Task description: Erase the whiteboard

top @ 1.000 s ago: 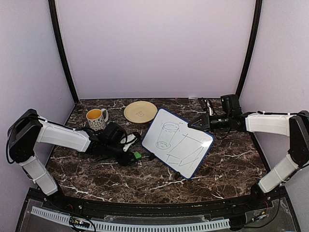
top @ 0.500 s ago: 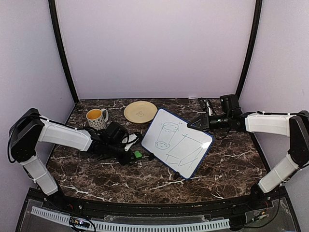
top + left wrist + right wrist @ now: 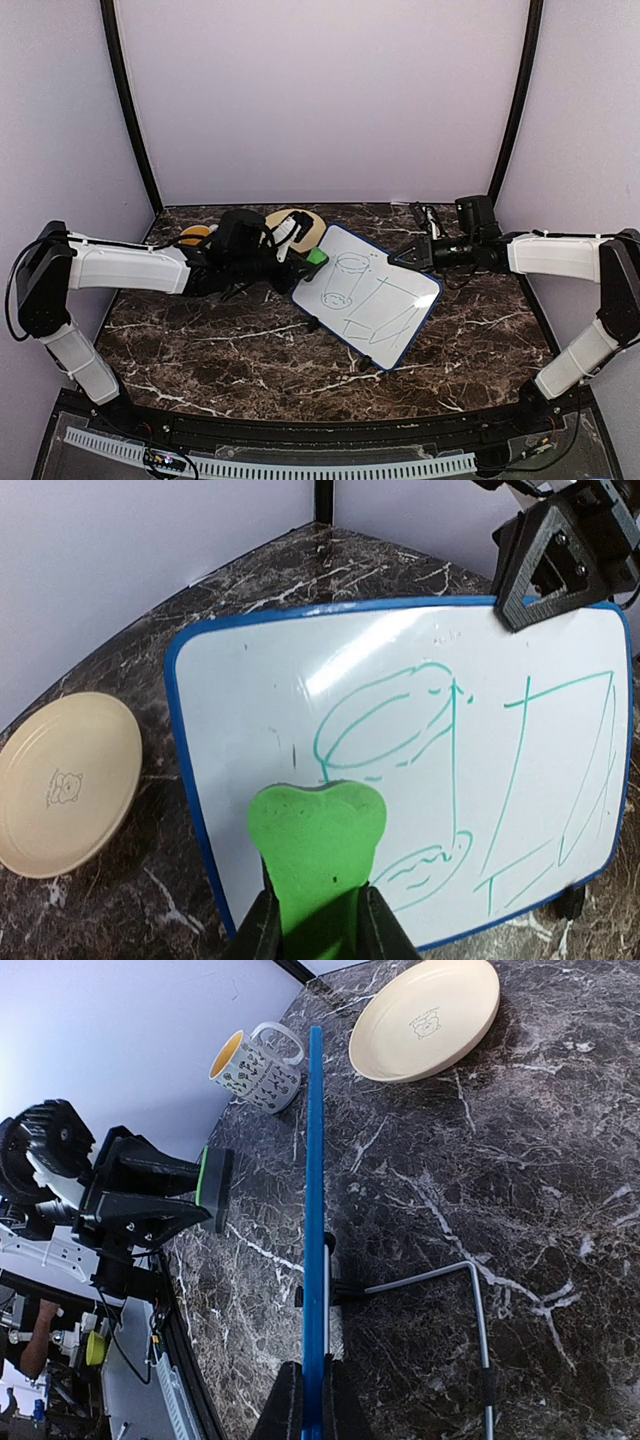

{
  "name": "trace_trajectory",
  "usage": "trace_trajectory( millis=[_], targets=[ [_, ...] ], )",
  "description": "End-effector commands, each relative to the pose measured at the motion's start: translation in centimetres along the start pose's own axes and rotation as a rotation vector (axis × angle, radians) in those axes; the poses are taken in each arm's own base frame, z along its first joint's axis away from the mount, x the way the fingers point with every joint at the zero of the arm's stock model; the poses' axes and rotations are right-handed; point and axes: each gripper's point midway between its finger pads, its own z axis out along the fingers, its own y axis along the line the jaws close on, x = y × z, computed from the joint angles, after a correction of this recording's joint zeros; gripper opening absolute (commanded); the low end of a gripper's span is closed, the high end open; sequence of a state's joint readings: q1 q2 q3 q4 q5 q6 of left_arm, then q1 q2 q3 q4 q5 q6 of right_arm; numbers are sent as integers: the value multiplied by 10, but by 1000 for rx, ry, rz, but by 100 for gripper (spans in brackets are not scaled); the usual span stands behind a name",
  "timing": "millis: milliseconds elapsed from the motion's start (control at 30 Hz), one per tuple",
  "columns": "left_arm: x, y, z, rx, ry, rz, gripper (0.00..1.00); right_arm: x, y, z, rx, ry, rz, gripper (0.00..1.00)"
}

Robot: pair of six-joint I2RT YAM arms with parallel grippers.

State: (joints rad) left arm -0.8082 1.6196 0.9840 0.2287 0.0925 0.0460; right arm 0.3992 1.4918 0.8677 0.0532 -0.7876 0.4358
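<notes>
Left wrist view: left pincer (image 3: 318, 925) pinches a green eraser (image 3: 318, 850) just short of the whiteboard (image 3: 420, 730); right pincer (image 3: 310, 1400) clamps its edge. No sketch wiped yet.

Top external: fixed, high behind the arm bases, looks down and forward over the whole table (image 3: 250, 350), with the whiteboard (image 3: 368, 295) right of centre. Left wrist: close above the whiteboard's plate-side end, faces across its drawn face to the right gripper (image 3: 530, 600) on the far edge; the left gripper (image 3: 318, 925) and green eraser (image 3: 316, 850) fill the bottom. Right wrist: very near, sights edge-on along the whiteboard's blue frame toward the left arm. All three views share the whiteboard and the plate (image 3: 425, 1020) beside it.
</notes>
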Motion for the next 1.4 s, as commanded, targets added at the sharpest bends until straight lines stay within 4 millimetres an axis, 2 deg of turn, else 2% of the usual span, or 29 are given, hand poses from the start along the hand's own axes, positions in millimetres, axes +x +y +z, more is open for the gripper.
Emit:
trace_trajectory(
  millis=[0, 33, 67, 100, 200, 333, 500, 533, 567, 700, 833, 967, 1133, 1167, 1333, 1367],
  targets=[
    [-29, -1, 18, -4, -96, 8, 5, 5, 3, 6, 4, 30, -35, 0],
    [-38, -1, 19, -1, -117, 6, 5, 6, 2, 7, 8, 36, -37, 0],
    [-36, -2, 26, 4, -111, 7, 4, 5, 1, 7, 11, 35, -43, 0],
    [-43, -3, 28, 7, -124, 10, 3, 4, 1, 7, 11, 35, -47, 0],
    [-40, -2, 44, 7, -121, 5, 2, 6, 1, 8, 6, 54, -42, 0],
    [-40, 1, 54, -3, -138, -17, 0, 6, -1, 10, 10, 64, -43, 0],
    [-33, -26, 75, 53, -98, 54, 0, 7, -4, 13, 12, 77, -42, 0],
    [-38, -30, 77, 62, -104, 67, 0, 7, -5, 14, 13, 80, -43, 0],
    [-32, -38, 81, 86, -86, 74, 0, 6, -6, 14, 14, 81, -43, 0],
    [-34, -62, 87, 132, -74, 122, 0, 5, -6, 16, 9, 82, -42, 0],
    [-35, -70, 90, 145, -65, 136, 0, 5, -6, 16, 8, 83, -44, 0],
    [-30, -58, 89, 78, -49, 126, 0, 6, -5, 15, 10, 85, -53, 0],
    [-19, -18, 81, -76, -22, 74, 0, 7, -3, 12, 9, 83, -71, 0],
    [-13, -14, 80, -90, -11, 62, 0, 7, -2, 12, 9, 83, -74, 0],
    [-9, 18, 66, -198, -14, 15, 0, 9, -2, 11, 13, 92, -83, 0],
    [-3, 21, 65, -205, -5, 2, 0, 9, -2, 11, 14, 94, -85, 0]
  ],
)
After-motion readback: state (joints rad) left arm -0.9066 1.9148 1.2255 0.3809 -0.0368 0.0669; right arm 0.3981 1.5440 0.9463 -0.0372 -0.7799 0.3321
